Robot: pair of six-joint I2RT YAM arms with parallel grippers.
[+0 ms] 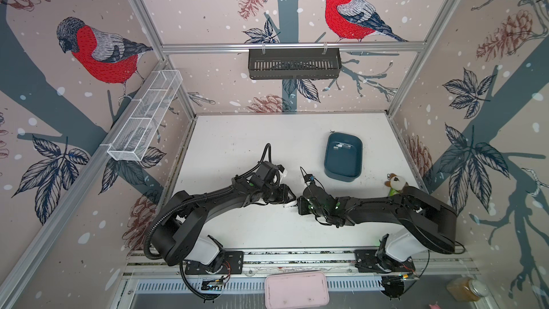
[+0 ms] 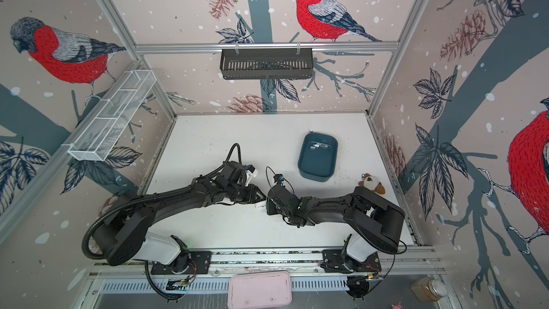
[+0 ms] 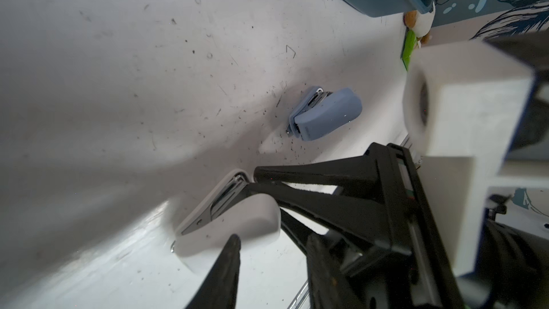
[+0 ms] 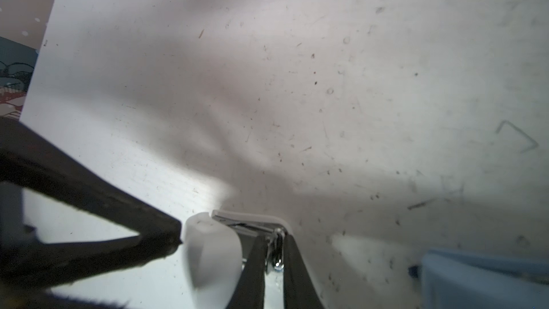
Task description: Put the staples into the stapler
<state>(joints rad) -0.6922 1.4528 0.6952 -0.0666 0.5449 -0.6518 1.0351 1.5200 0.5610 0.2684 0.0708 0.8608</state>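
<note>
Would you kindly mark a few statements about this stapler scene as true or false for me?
1. The blue stapler lies on the table, held by neither hand. True.
2. The teal bin is empty. False: small items lie inside it.
3. The right hand pinches the metal part of the white stapler. True.
4. The plush toy sits in the wall basket. False: it sits at the table's right edge.
</note>
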